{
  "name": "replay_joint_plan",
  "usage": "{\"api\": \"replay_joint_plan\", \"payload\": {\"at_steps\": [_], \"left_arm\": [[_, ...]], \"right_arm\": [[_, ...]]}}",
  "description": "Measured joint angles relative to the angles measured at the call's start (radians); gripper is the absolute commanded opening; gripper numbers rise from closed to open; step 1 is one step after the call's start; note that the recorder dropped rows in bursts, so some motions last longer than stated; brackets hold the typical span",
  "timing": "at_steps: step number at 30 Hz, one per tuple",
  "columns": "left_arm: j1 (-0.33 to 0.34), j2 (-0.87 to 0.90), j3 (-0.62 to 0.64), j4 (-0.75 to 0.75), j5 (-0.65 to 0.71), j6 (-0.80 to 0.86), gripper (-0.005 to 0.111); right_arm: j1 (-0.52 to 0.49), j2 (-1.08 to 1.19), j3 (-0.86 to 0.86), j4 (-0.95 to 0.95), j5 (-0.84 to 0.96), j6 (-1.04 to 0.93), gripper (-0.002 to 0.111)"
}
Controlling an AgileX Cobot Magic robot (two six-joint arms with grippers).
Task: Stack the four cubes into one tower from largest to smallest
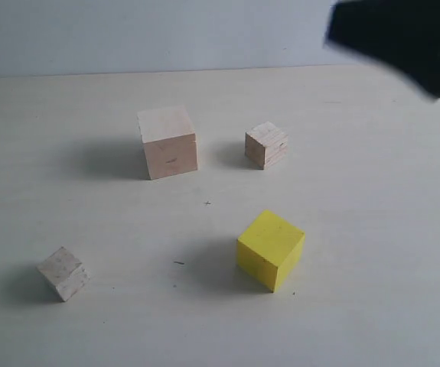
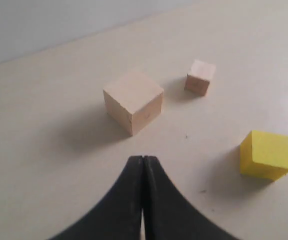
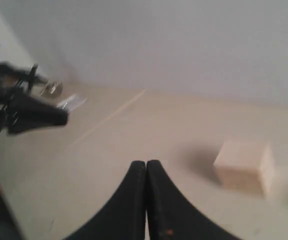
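Four cubes stand apart on the table, none stacked. The largest pale wood cube (image 1: 168, 142) (image 2: 133, 101) is at the back middle. To its right sits the grainy wood cube (image 1: 265, 144) (image 2: 200, 77). The yellow cube (image 1: 271, 249) (image 2: 265, 154) is nearer the front. The smallest whitish cube (image 1: 64, 273) is at the front left. My left gripper (image 2: 143, 159) is shut and empty, above bare table short of the large cube. My right gripper (image 3: 146, 163) is also shut and empty, with a blurred pale cube (image 3: 244, 165) off to one side; which cube cannot be told.
The right arm (image 1: 403, 38) shows as a dark blurred shape at the top right, high above the table. A pale wall runs behind the table's far edge (image 1: 204, 70). The other arm's black hardware (image 3: 23, 112) shows in the right wrist view.
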Motion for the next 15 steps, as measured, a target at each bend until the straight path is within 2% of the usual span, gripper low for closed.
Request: {"api": "replay_joint_plan", "payload": {"at_steps": [3, 6, 12, 15], "left_arm": [[-0.014, 0.088, -0.005, -0.007, 0.02, 0.022, 0.0], [-0.014, 0.114, -0.005, -0.007, -0.014, 0.027, 0.0], [-0.014, 0.114, -0.009, -0.016, -0.071, 0.027, 0.0], [-0.014, 0.114, -0.009, -0.039, -0.071, 0.027, 0.0]], "right_arm": [[0.004, 0.222, 0.0, -0.037, -0.171, 0.044, 0.0], [0.004, 0.328, 0.0, -0.044, -0.18, 0.048, 0.0], [0.005, 0.369, 0.0, 0.122, 0.081, 0.001, 0.0], [0.005, 0.369, -0.023, 0.159, 0.183, -0.173, 0.0]]}}
